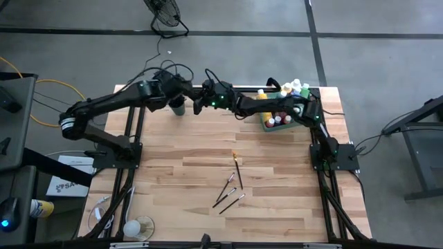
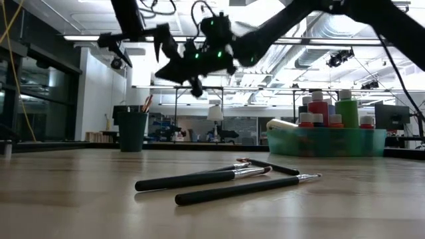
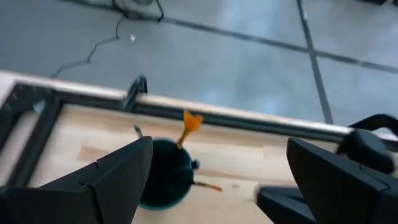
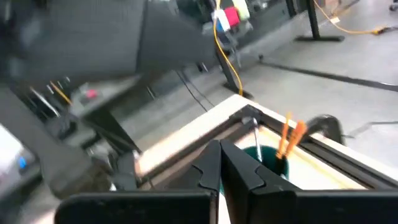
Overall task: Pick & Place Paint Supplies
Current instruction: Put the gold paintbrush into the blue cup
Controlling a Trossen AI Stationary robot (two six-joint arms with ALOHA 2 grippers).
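Landmark: dark round cup (image 1: 178, 107), upright near the table's far edge, left of centre on the wooden table (image 1: 208, 180). Contents: at least 2 orange-tipped brushes (image 4: 289, 138) standing in it, tips above the rim. Left gripper (image 3: 211, 180): raised directly over the cup, fingers spread wide and holding nothing, the cup visible between them. Right gripper (image 4: 221, 171): raised just right of the cup, arm reaching across from the far right side of the table, fingers pressed together with nothing seen between them. Translucent green tray (image 1: 271, 124): well right of the cup, along the same far edge. Paint bottles (image 1: 280, 120): red-capped ones stand inside the tray; others, with white, green and yellow showing, are clustered at its far side (image 1: 294, 88); in the low view red and green bottles rise above the tray wall, with a pale yellowish one lying at its left end. Loose paintbrushes (image 1: 232, 190): 4 dark-handled ones lying flat on the table, well apart from the cup toward the near edge and somewhat to its right, 3 close together and partly overlapping, 1 slightly nearer the cup.
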